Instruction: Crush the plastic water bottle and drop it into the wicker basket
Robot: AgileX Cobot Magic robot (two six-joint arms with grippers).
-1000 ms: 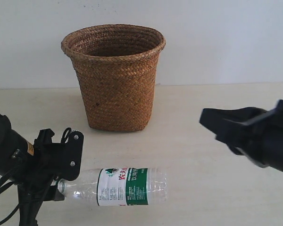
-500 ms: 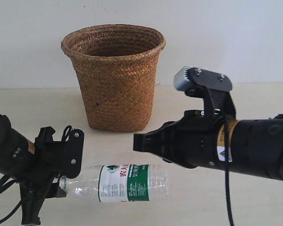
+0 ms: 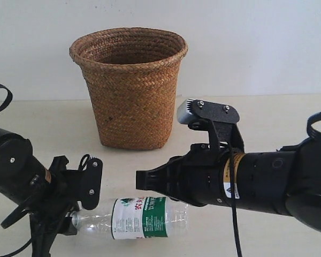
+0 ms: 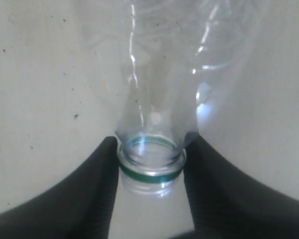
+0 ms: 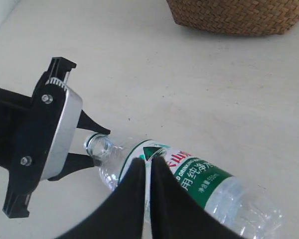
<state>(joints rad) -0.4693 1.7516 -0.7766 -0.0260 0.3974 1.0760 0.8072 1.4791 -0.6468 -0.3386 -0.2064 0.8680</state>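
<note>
Right hand (image 5: 145, 167) has pushed further across toward the left hand (image 4: 150, 159) and dropped lower since the previous frame; the left arm has shifted a little too, and the bottle (image 3: 132, 218) with it.

Left hand: fingers clamped on the bottle's neck, one on each side, just behind the green ring; no cap, mouth open. The bottle lies on its side on the counter (image 3: 43, 123), body running away from the left hand's fingers and passing under the right hand.

Right hand: fingers drawn almost together with only a slit between them, holding nothing; tips poised over the shoulder end of the label (image 5: 194, 174); whether they touch the plastic I cannot tell. Basket (image 3: 131, 91) stands beyond both hands, well apart from the bottle.

Step in hand, as I judge it: the crush, not yet made; the ribbed body looks round and full.
- keep the neck grip firm so the bottle cannot roll or skid;
- press on the soft mid-body, not the stiff shoulder; or open the right hand and squeeze across the ribs;
- open mouth should let air out; do not block it.

Label: green and white, green mountain mark, red Chinese characters partly hidden by the right hand; white characters on the green band seem to read 用纯净水; small print unreadable.
</note>
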